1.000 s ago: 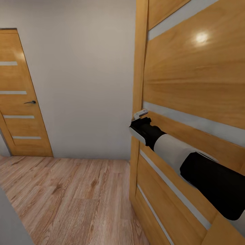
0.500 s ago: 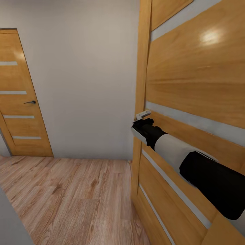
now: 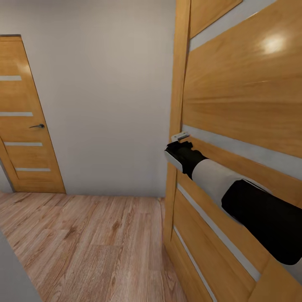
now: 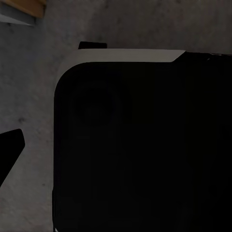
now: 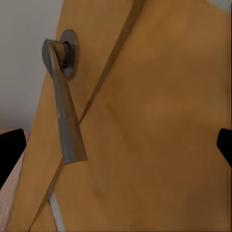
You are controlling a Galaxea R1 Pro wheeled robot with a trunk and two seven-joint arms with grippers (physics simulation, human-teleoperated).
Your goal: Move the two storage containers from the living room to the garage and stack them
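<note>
The two storage containers are out of view. In the head view my right arm (image 3: pixel 235 197) reaches forward to the edge of a tall orange-brown wooden door (image 3: pixel 243 96) on the right. In the right wrist view my right gripper (image 5: pixel 116 145) is open, its black fingertips (image 5: pixel 9 150) spread wide in front of the door panel, next to a grey metal lever handle (image 5: pixel 65 106) and apart from it. The left wrist view looks down past a black body part (image 4: pixel 145 145) onto dark grey mottled concrete floor (image 4: pixel 38 72), with one black fingertip (image 4: pixel 9 150) of my left gripper far out at the edge.
A second wooden door (image 3: pixel 25 121), closed, with a dark handle (image 3: pixel 37 126), stands at the left in a grey-white wall (image 3: pixel 105 96). Light wood plank flooring (image 3: pixel 84 243) stretches between the two doors. A grey edge (image 3: pixel 10 272) cuts the lower left corner.
The door's edge has swung a little to the right, and my right arm has followed it. The far door and the wall have not shifted.
</note>
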